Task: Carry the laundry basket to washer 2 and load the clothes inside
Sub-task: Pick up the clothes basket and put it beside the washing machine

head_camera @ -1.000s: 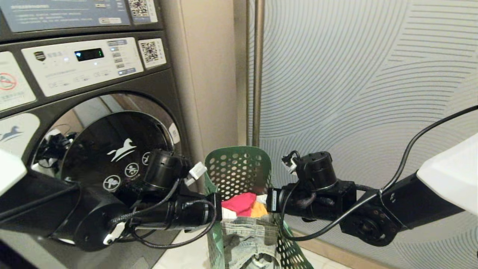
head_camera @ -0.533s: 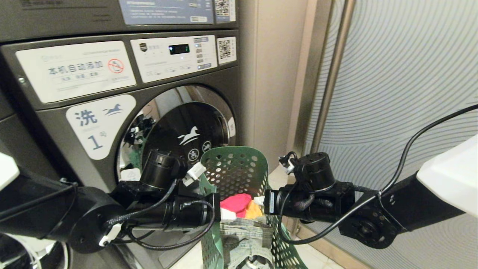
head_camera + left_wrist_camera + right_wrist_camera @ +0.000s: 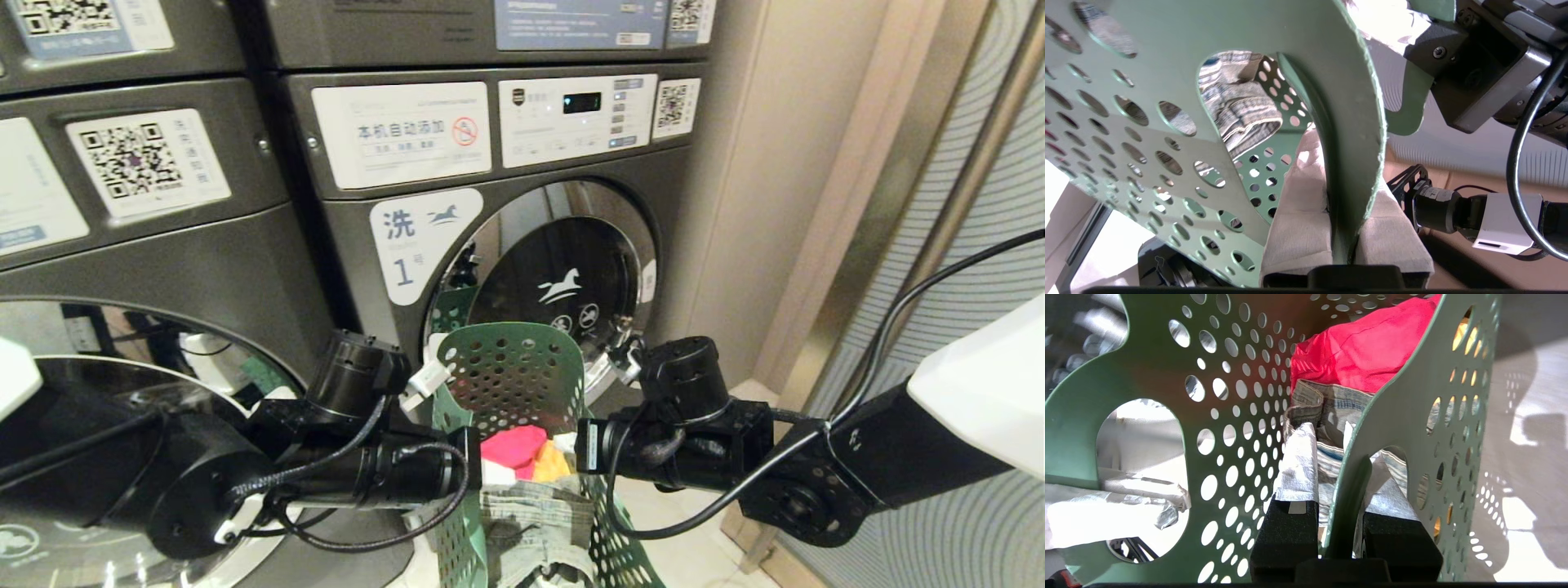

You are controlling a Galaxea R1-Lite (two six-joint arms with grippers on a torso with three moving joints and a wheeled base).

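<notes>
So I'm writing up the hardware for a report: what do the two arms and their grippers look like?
Both arms are matte black with cylindrical joints, white shell covers near the shoulders and loose black cables; a white connector plug sits by the left wrist. The left gripper and right gripper have blocky black bodies, their fingers wrapped in pale grey-white padding.

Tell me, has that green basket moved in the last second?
Yes. The laundry basket, clamped by the left gripper and right gripper, was right of washer 1's door; now it hangs in front of it, carried leftward along the machines.
</notes>
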